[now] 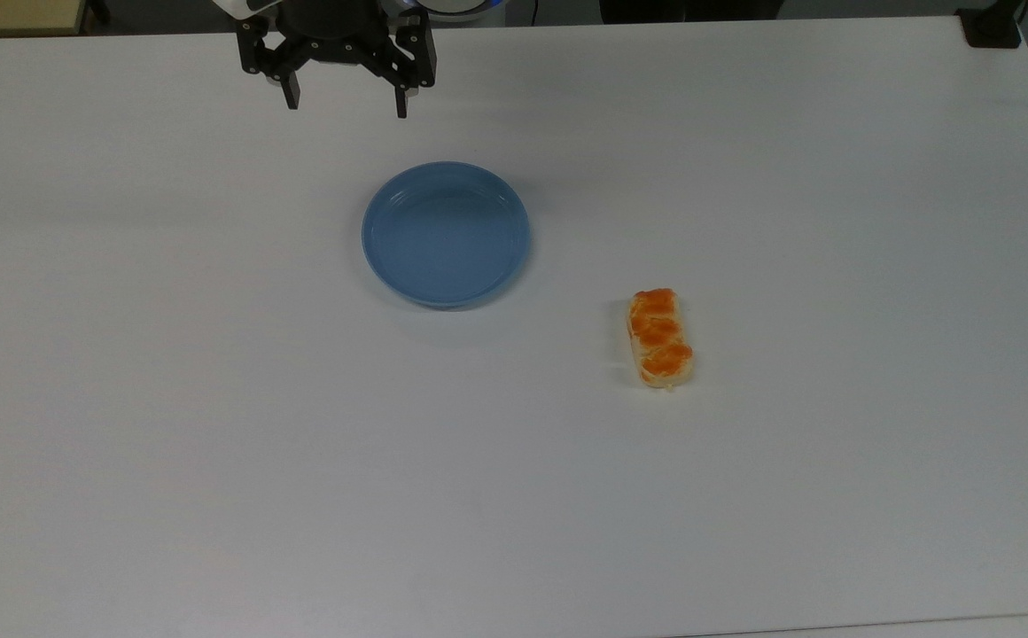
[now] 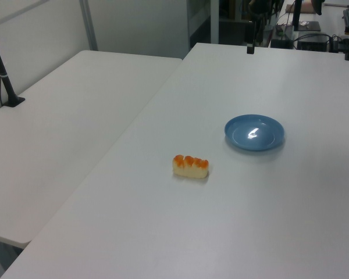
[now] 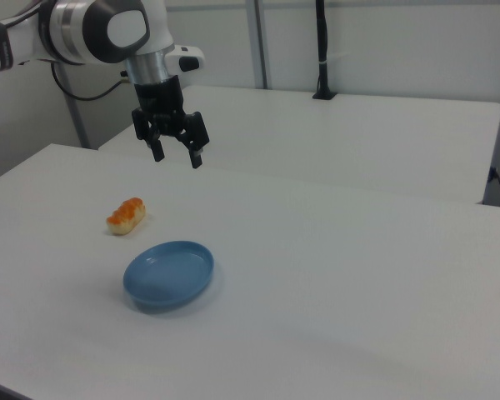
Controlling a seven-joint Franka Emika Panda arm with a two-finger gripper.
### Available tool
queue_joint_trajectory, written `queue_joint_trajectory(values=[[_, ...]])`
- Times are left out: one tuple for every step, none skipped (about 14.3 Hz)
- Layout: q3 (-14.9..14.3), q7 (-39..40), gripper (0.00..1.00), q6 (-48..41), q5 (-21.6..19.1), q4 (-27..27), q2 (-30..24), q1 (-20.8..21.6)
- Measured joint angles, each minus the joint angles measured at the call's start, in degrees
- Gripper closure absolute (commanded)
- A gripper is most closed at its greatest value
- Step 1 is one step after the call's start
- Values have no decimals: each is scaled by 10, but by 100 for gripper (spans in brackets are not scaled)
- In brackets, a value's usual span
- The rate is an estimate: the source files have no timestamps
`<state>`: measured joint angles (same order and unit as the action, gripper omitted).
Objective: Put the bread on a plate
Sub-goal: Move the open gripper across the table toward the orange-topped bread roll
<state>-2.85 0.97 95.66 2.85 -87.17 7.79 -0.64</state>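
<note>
1. Nearer my left camera than the plate is the bread [image 1: 660, 338], lying flat on the white table [image 1: 213, 443] with its three orange bumps facing up. In the top view it sits below and to the right of the plate [image 1: 446, 234], apart from it, with bare table between them.
2. The plate is empty and sits rim-up near the middle of the table, so I judge the task has not started: the bread has yet to be picked up.
3. My gripper [image 1: 346, 99] hangs above the table past the plate's far edge in the top view, its two fingers spread wide and holding nothing. I read that as a ready pose, open for a grasp across the bread's narrow sides.
4. The right view makes it plain that the gripper [image 3: 173, 155] is well up in the air, not touching the table; the top view flattens that height away.
5. The left view gives me the bread's [image 2: 191, 167] low side profile and pale flank, and a glare spot on the plate [image 2: 254, 132].
</note>
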Motion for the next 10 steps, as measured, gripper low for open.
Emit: queue_joint_trajectory(values=[[0, 0, 0, 0, 0, 0, 0, 0], [0, -7, 0, 0, 0, 0, 0, 1], [0, -14, 0, 0, 0, 0, 0, 4], [0, -17, 0, 0, 0, 0, 0, 8], [0, -21, 0, 0, 0, 0, 0, 15], [0, -23, 0, -2, 0, 0, 0, 18], [0, -24, 0, -4, 0, 0, 0, 20], [0, -24, 0, -5, 0, 0, 0, 20], [-1, -24, 0, -5, 0, 0, 0, 20], [-2, -24, 0, -6, 0, 0, 0, 20]])
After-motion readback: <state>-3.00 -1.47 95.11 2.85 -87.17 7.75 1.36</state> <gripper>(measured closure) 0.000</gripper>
